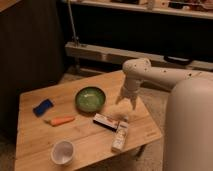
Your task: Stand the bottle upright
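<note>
Bottle [120,135]: slim whitish plastic, lying flat on wooden table [35,140] | gripper [127,102]: near its cap, jaws apart, empty

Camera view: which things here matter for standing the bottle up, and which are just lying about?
For the job:
bottle, lying on its side near the right edge of the table
claw, hanging just above and behind the bottle

Lying about:
green bowl
carrot
white cup
blue block
dark box, beside the bottle
</note>
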